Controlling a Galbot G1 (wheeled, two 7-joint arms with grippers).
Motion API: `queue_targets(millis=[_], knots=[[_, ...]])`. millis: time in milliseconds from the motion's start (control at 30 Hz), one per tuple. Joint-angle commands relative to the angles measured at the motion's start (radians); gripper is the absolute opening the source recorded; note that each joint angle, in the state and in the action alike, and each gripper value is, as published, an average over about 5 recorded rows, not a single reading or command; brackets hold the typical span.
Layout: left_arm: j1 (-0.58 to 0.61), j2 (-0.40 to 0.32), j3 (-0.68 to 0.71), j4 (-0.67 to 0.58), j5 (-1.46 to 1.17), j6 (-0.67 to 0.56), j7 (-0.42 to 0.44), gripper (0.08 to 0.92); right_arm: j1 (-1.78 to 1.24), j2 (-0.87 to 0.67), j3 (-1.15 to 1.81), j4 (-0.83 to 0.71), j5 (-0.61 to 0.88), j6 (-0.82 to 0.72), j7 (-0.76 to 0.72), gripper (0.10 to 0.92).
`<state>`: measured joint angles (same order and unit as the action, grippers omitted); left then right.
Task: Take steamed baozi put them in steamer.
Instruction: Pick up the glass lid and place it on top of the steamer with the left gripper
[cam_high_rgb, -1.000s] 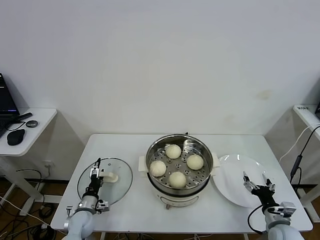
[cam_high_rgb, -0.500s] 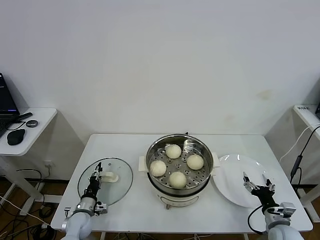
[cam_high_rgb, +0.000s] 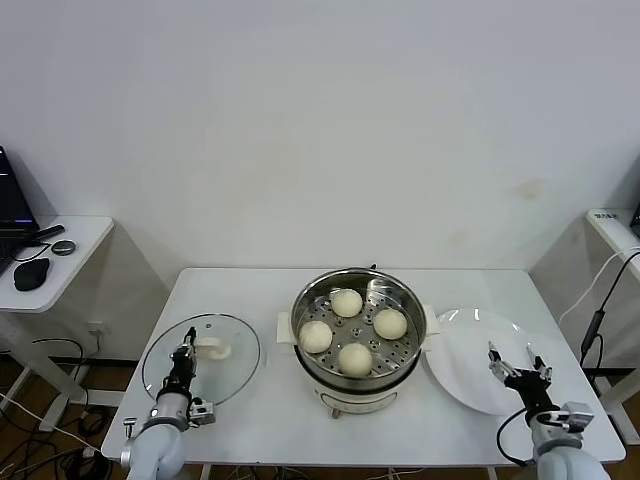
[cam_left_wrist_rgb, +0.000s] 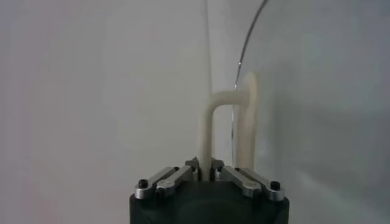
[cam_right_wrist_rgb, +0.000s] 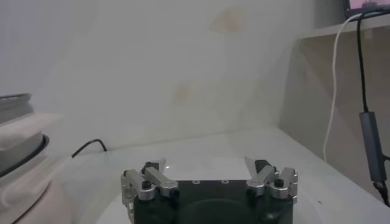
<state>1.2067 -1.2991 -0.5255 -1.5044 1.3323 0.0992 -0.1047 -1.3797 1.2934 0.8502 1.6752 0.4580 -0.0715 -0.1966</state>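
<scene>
1. The left gripper (cam_high_rgb: 184, 357) is clamping fully closed on the white handle (cam_left_wrist_rgb: 226, 125) of the glass lid (cam_high_rgb: 200, 358), which is still lying flat on the table (cam_high_rgb: 250, 420).
2. Four baozi (cam_high_rgb: 347, 302) are sitting on the perforated tray inside the steamer (cam_high_rgb: 357, 390).
3. The right gripper (cam_high_rgb: 519, 369) is hovering with its fingers spread wide and empty over the white plate (cam_high_rgb: 465, 350).

Bright even indoor light, soft faint shadows, hazy washed-out wrist views, blurred backgrounds, sharp head view
</scene>
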Motion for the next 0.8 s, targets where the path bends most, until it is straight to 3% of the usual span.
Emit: queue_targets(millis=[33, 133, 267, 500, 667, 800], knots=[[0.047, -0.001, 0.068, -0.341, 0.013, 0.395, 0.147, 0.168, 0.008, -0.005, 0.002, 0.001, 0.011, -0.003, -0.001, 0.823], [0.029, -0.022, 0.11, -0.418, 0.097, 0.537, 0.263, 0.168, 0.01, -0.006, 0.006, 0.003, 0.018, -0.004, -0.001, 0.823], [-0.001, -0.073, 0.112, -0.45, 0.226, 0.584, 0.351, 0.168, -0.001, -0.012, 0.026, 0.027, 0.031, -0.019, -0.003, 0.823], [-0.005, -0.124, 0.136, -0.532, 0.32, 0.592, 0.437, 0.168, -0.018, -0.034, 0.05, 0.04, 0.04, -0.028, -0.006, 0.823], [0.001, -0.149, 0.238, -0.605, 0.327, 0.592, 0.476, 0.168, -0.017, -0.026, 0.048, 0.033, 0.036, -0.027, -0.007, 0.823], [-0.026, -0.174, 0.334, -0.587, 0.335, 0.592, 0.479, 0.168, -0.02, -0.018, 0.052, 0.031, 0.026, -0.027, -0.007, 0.823]])
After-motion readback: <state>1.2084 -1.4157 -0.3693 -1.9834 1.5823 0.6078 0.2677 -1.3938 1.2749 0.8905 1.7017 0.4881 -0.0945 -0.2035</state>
